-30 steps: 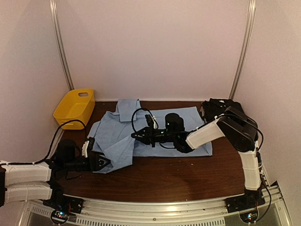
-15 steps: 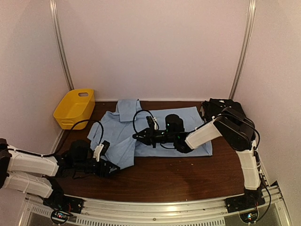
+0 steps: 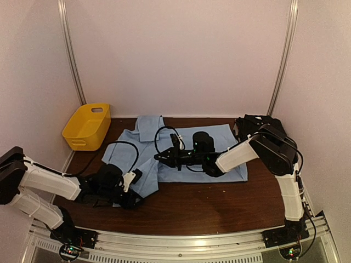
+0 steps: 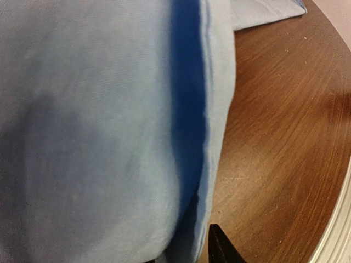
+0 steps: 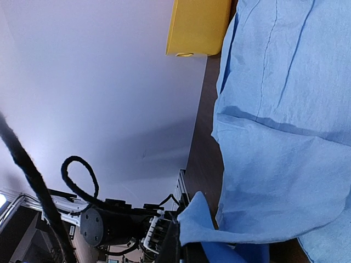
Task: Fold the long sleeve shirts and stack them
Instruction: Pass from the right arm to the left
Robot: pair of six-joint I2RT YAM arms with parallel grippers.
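Note:
A light blue long sleeve shirt (image 3: 214, 145) lies spread across the middle of the table, collar toward the left. My right gripper (image 3: 160, 158) reaches left over it and is shut on a fold of its cloth (image 5: 219, 222), lifted slightly off the table. My left gripper (image 3: 133, 197) sits low at the shirt's near left corner. In the left wrist view the blue cloth (image 4: 98, 137) covers most of the frame and one dark fingertip (image 4: 220, 247) shows beside its edge; the other finger is hidden, so I cannot tell its state. A black shirt (image 3: 253, 124) lies bunched at the back right.
A yellow plastic basket (image 3: 88, 127) stands at the back left against the wall. Bare brown table (image 3: 219, 203) runs along the front, ending at a metal rail (image 3: 181, 241). White walls close in on three sides.
My left arm has swung right along the near edge to the shirt's near left corner. The right arm and its hold have stayed put.

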